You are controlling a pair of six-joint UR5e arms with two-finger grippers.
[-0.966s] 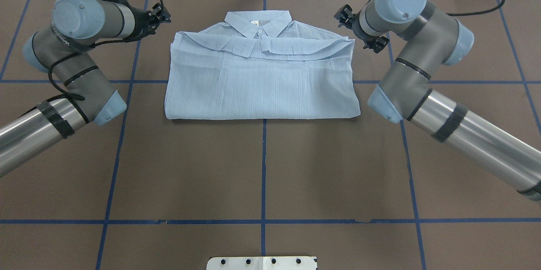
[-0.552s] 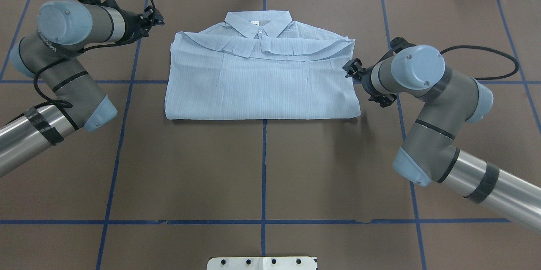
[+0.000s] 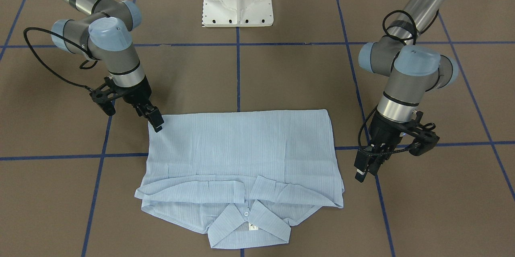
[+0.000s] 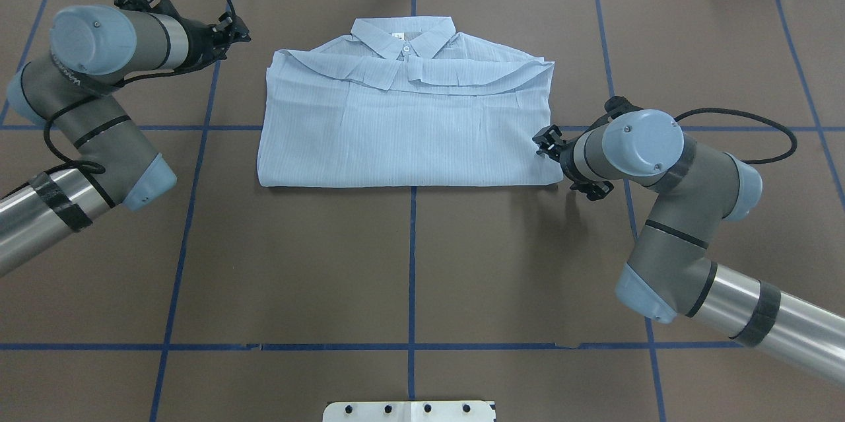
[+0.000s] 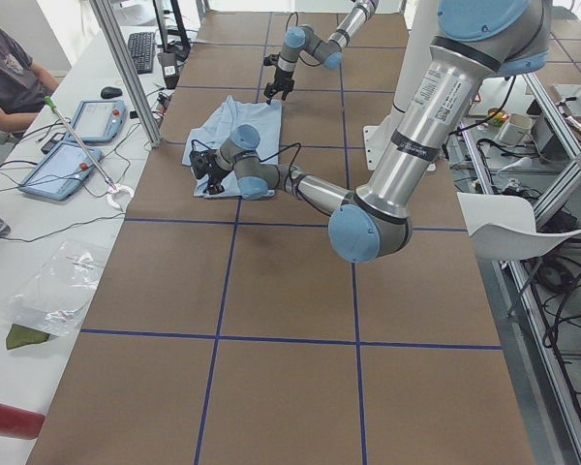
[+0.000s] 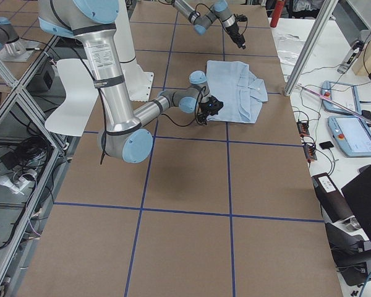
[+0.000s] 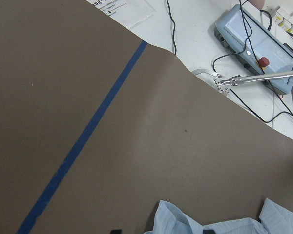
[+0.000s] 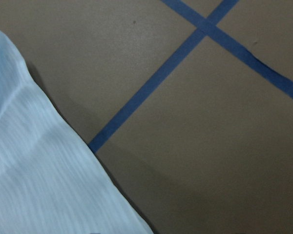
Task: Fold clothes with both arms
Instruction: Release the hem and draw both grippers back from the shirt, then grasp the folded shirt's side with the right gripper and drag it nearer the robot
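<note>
Right now the shirt (image 4: 406, 125) lies flat on the counter (image 4: 409, 263) between my two arms, folded into a broad rectangle whose long axis runs side to side, with the collar (image 4: 404, 35) at the far edge and the folded hem towards me. My right gripper (image 3: 156, 123) is the nearer one: its tip sits at the near right corner of the cloth, touching or just above the edge, with the shirt stretching away to its left. My left gripper (image 3: 364, 168) hangs just off the far left corner, beside the shoulder but apart from the fabric. My left gripper stands part open, and my right gripper almost fully open. The fabric is thin, pale blue and faintly striped, with its sleeves tucked across below the collar. I judge that the next fold depends on taking that right-hand edge.
</note>
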